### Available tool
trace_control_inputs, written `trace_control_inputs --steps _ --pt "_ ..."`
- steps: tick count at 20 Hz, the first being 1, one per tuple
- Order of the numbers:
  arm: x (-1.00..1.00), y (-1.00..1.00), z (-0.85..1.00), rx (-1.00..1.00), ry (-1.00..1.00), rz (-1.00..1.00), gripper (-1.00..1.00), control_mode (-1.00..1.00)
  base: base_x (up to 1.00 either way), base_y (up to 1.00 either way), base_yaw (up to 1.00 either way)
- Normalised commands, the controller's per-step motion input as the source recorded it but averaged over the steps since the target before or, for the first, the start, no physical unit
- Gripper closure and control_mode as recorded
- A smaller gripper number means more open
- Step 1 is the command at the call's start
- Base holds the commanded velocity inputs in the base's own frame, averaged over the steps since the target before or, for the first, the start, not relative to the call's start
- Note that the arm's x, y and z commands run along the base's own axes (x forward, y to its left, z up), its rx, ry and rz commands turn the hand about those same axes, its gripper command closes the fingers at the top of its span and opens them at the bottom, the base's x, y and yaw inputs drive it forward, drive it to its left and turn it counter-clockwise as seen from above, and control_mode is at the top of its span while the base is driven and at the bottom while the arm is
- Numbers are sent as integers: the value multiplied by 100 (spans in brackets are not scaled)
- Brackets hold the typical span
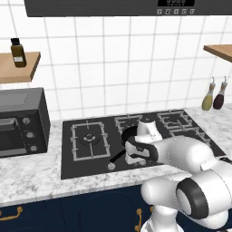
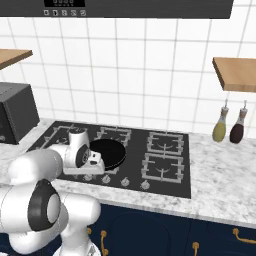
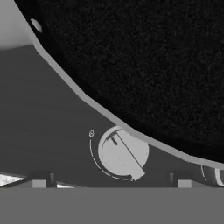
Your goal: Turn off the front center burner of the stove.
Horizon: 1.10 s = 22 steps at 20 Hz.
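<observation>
Taking the stove (image 1: 90, 161) as the landmark, and going from left to right: a dark countertop oven (image 1: 22, 122) stands on the marble surface (image 1: 27, 179) just to the stove's left, below a wooden shelf (image 1: 18, 68) with a brown bottle (image 1: 18, 52). On the stove's left side sits the big lone burner (image 1: 89, 139). In its middle column a black pan (image 2: 106, 152) covers the front center burner, which is hidden beneath it. The end effector (image 1: 136, 159) hangs low over the stove's front edge, just in front of the pan, above the row of knobs. In the hand view one silver knob (image 3: 123, 152) lies close below, beside the pan's rim. I cannot tell how far the fingers are spread. Right of the stove, two bottles (image 2: 228, 125) stand by the wall.
</observation>
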Motion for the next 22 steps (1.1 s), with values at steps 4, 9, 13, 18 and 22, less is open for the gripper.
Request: trace_control_inputs --steps 4,9,13,18,22 --pt "0 -5 -34 0 -2 0 -100 -100 0 0 0" --pt "0 -13 -23 0 -6 0 -100 -100 0 0 0" --pt "0 -3 -5 0 -11 0 -100 -100 0 0 0" --pt "-3 0 -5 1 -7 0 100 -100 0 0 0" --pt "-19 0 0 1 -1 0 100 -100 0 0 0"
